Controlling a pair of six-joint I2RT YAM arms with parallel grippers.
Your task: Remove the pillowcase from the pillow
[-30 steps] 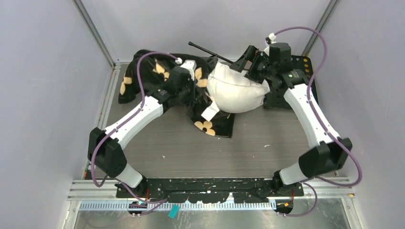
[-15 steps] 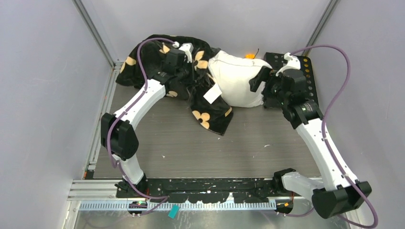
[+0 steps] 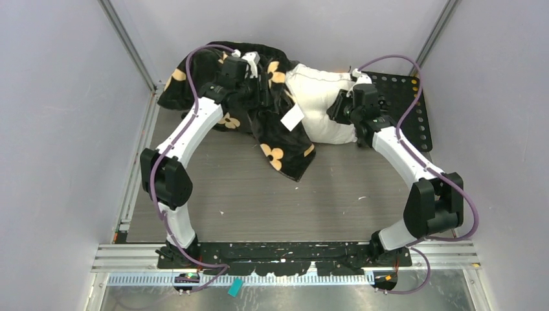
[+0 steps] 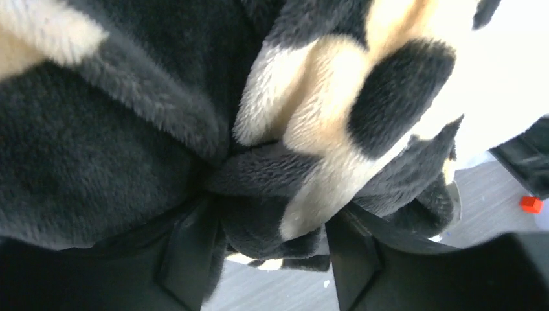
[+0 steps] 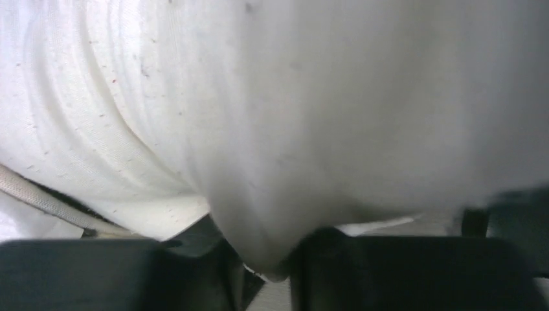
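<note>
The black plush pillowcase with tan flowers lies heaped at the back left, one flap trailing forward. It still covers the left end of the white pillow. My left gripper sits on top of the heap. In the left wrist view its fingers stand apart, so the gripper is open, with a loose fold of the pillowcase hanging between them. My right gripper is at the pillow's right side, shut on a pinched fold of the pillow.
A black perforated metal plate lies at the back right, partly under the pillow. A white tag hangs from the pillowcase. Grey walls and metal posts close in the back and sides. The grey tabletop stretches towards the arm bases.
The left arm carried the pillowcase further back, then its jaws parted. The right arm swung in to the pillow's right side and closed on the white fabric.
</note>
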